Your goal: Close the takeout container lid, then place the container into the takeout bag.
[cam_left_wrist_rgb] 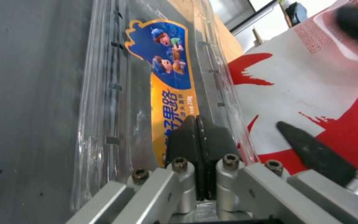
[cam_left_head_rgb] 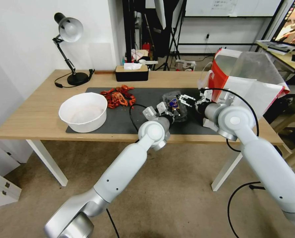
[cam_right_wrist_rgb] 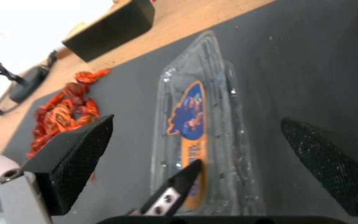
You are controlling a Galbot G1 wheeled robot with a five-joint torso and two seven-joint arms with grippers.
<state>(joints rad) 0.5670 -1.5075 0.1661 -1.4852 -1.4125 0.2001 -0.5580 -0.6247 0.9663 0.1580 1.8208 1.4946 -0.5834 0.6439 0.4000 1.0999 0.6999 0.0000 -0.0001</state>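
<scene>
Your workspace is a wooden counter (cam_left_head_rgb: pixel 38 115) against a white wall, with a dark mat (cam_left_head_rgb: pixel 121 122) laid across its middle. Take the takeout container (cam_left_head_rgb: pixel 171 99) as your landmark, since it sits on the mat near the centre.

Far to its left stands a desk lamp (cam_left_head_rgb: pixel 69 29). A large white bowl (cam_left_head_rgb: pixel 84 124) sits closer in, on the mat's left end. Between the bowl and the container lies a pile of red crayfish (cam_left_head_rgb: pixel 118 96), with a black tissue box (cam_left_head_rgb: pixel 131 73) behind it.

At the container, the lid (cam_left_wrist_rgb: pixel 117 93) lies flat over the base. You cannot tell from here whether its catch has snapped. The left gripper (cam_left_wrist_rgb: pixel 196 124) has its pads pressed together with nothing between them, and their tips rest on the lid's blue and orange label (cam_left_wrist_rgb: pixel 166 62). The right gripper (cam_right_wrist_rgb: pixel 197 118) hovers just to the container's right with its fingers (cam_right_wrist_rgb: pixel 75 155) spread wide, both pointing toward the box and not touching it.

Just beyond, to the container's right, the takeout bag (cam_left_head_rgb: pixel 253 89) stands upright with its mouth open.

Watch these risks:
- The thin clear plastic may buckle under the left tips, or the box may skid on the mat if you press off-centre.
- If the lid is not latched, it could spring up once you lift.
- The right fingers may squeeze the walls inward and pop the lid.
- The bag is light, and a knock from the right arm could tip it or fold its rim.
</scene>
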